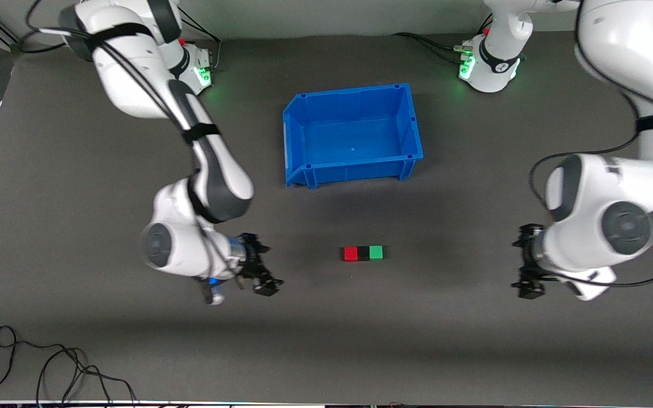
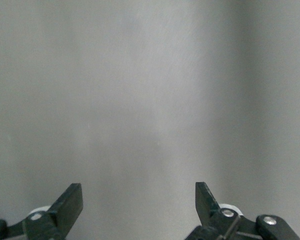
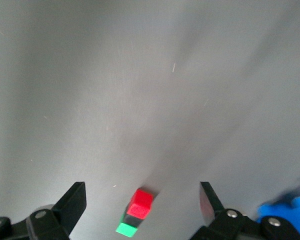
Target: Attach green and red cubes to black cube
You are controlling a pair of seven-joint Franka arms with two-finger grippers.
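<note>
The red cube [image 1: 351, 254], the black cube [image 1: 364, 253] and the green cube [image 1: 376, 252] lie touching in one row on the grey table, black in the middle. The red cube is at the right arm's end of the row. The right wrist view shows the row too: the red cube [image 3: 141, 204], the black cube [image 3: 131, 218] and the green cube [image 3: 126, 229]. My right gripper [image 1: 267, 267] is open and empty, high over the table, apart from the red cube; it shows open in its wrist view [image 3: 142, 200]. My left gripper [image 1: 523, 263] is open and empty, apart from the green cube, over bare table [image 2: 139, 200].
A blue bin [image 1: 349, 92] stands empty, farther from the front camera than the cubes; its corner shows in the right wrist view [image 3: 290, 210]. Loose black cables [image 1: 49, 368] lie at the table's near edge toward the right arm's end.
</note>
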